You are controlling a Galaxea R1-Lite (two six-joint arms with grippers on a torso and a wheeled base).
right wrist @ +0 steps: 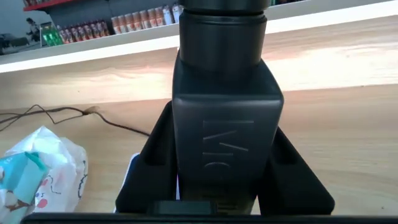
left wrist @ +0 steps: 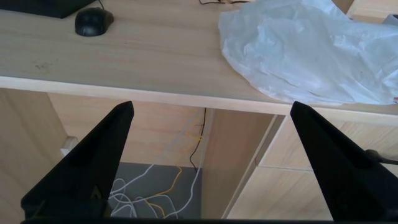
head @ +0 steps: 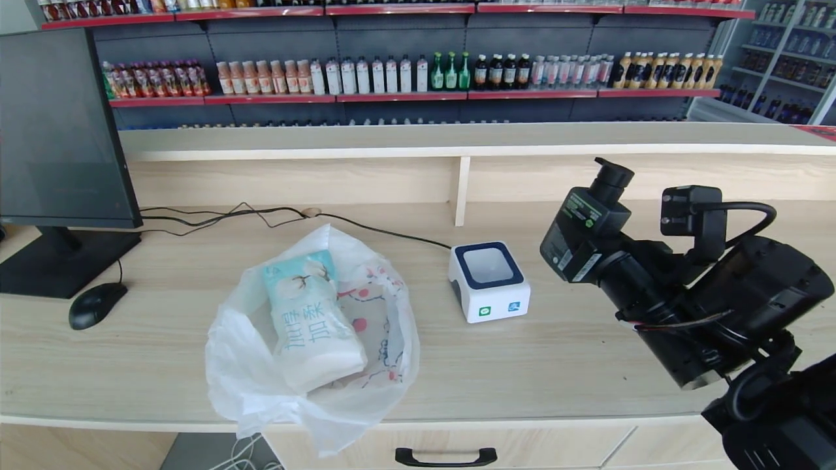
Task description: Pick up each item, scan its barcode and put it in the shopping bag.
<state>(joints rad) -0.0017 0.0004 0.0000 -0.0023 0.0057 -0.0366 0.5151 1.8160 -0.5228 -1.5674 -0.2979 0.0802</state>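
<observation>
Black square bottle (head: 586,225) sits clamped in the right gripper (right wrist: 221,186), at 3 o'clock of the scanner (head: 488,281). At its 9 o'clock lies the shopping bag (head: 238,356), tissue pack (head: 313,320) inside. The left gripper (left wrist: 211,168) gapes, empty.

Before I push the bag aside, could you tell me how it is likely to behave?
The bag looks thin and crumpled, so it would probably fold rather than slide whole. The soft pack inside likely anchors it lightly. Its lower part hangs over the counter edge, so it might slip off.
</observation>
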